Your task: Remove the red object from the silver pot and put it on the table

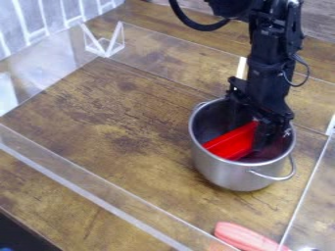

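Observation:
The silver pot [240, 167] stands on the right side of the table [118, 108]. Inside it the red object [233, 142] lies tilted, its lower end toward the pot's left wall. My gripper [268, 127] reaches straight down into the pot from above, at the block's upper right end. Its dark fingers are spread apart at that end of the red object. The fingertips are partly hidden by the pot's rim and the block.
Clear acrylic walls [78, 172] border the table on the front, left and right. A salmon-red rounded handle-like thing [256, 238] lies inside the front wall at the bottom. A clear triangular stand [102, 39] sits at the back left.

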`<control>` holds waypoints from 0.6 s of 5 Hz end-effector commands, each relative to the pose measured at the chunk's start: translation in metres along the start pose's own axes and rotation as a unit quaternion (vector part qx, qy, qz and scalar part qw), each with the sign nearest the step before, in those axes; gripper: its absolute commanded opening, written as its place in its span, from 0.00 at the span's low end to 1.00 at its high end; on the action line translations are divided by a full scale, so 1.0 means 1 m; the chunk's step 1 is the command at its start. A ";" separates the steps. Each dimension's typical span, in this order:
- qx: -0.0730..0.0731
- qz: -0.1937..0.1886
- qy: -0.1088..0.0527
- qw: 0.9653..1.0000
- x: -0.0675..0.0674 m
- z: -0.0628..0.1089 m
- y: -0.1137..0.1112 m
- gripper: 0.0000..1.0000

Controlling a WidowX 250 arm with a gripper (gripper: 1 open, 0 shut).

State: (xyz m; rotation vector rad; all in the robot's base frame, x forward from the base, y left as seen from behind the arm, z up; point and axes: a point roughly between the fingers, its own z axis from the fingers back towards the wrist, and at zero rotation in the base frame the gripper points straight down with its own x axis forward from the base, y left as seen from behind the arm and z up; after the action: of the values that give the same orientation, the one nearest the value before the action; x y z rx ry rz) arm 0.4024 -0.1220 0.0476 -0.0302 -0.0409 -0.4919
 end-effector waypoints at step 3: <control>0.023 0.044 -0.038 0.998 -0.002 0.021 0.009 0.00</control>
State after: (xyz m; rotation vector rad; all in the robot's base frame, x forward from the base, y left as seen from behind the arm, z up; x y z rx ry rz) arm 0.3985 -0.1162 0.0468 -0.0051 -0.0662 -0.4140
